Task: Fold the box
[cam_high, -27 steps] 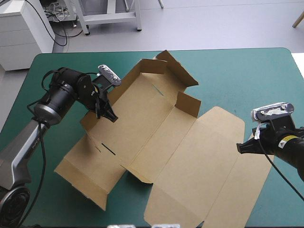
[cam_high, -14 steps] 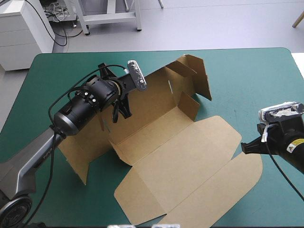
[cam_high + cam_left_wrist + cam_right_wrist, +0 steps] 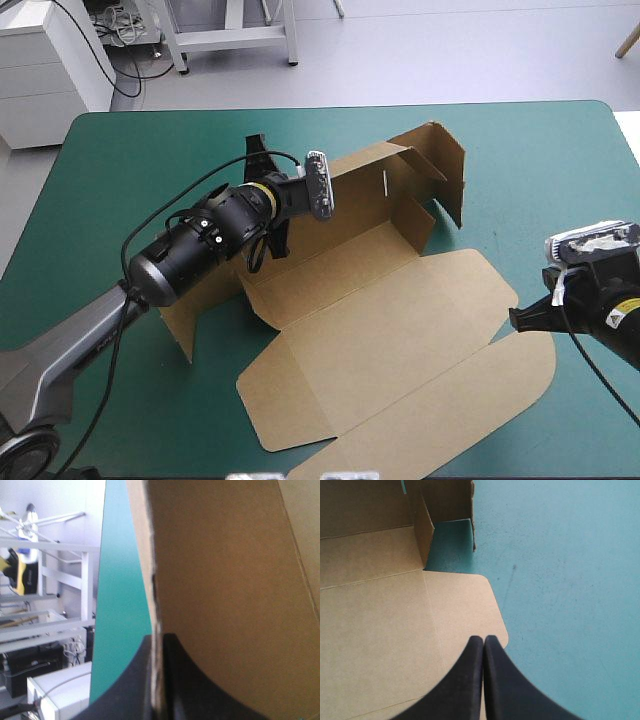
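The brown box (image 3: pixel 380 330) lies open across the table's middle, its long back wall and far end flaps (image 3: pixel 440 170) raised and its lid flat toward the near right. My left gripper (image 3: pixel 272 238) is at the raised back wall. In the left wrist view its black fingers (image 3: pixel 158 640) are all but shut, with the board's edge (image 3: pixel 155 580) between them. My right gripper (image 3: pixel 517 318) is shut at the lid's right edge. In the right wrist view its tip (image 3: pixel 484 641) sits over the rounded corner of the lid flap (image 3: pixel 465 610), pinching nothing.
Teal-green cover (image 3: pixel 560 170) runs from the box to the table's right edge, and more of it (image 3: pixel 120 160) lies at the far left. One low side flap (image 3: pixel 185 320) stands near the left arm.
My left gripper has swung right and away, raising the back wall upright. The whole box has turned. My right gripper has backed off slightly to the right.
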You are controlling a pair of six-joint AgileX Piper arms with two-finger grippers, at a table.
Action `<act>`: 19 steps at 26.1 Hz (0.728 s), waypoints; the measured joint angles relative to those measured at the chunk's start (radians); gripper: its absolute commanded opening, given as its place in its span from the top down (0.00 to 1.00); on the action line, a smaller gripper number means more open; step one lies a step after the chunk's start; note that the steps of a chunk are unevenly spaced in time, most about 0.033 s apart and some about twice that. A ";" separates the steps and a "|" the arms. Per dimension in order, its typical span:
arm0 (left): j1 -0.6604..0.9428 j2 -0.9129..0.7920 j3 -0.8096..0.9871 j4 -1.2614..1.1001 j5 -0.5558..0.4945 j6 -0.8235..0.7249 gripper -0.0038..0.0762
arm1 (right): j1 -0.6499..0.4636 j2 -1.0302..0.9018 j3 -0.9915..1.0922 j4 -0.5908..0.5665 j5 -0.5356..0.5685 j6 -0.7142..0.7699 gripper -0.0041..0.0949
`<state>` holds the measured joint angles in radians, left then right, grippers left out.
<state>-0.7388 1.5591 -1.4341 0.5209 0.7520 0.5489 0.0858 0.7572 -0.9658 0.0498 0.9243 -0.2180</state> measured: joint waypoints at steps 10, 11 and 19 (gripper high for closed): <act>-0.024 -0.153 0.234 0.039 -0.241 0.023 0.96 | 0.000 0.000 0.000 0.000 0.030 0.015 0.97; -0.024 -0.182 0.267 0.046 -0.265 0.028 0.96 | 0.000 0.000 0.000 0.000 0.030 0.021 0.97; -0.024 -0.276 0.437 0.082 -0.447 0.077 0.96 | 0.000 0.000 -0.027 0.000 0.035 0.040 0.97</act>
<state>-0.7626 1.2829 -0.9970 0.6032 0.3054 0.6261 0.0858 0.7572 -0.9931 0.0498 0.9588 -0.1782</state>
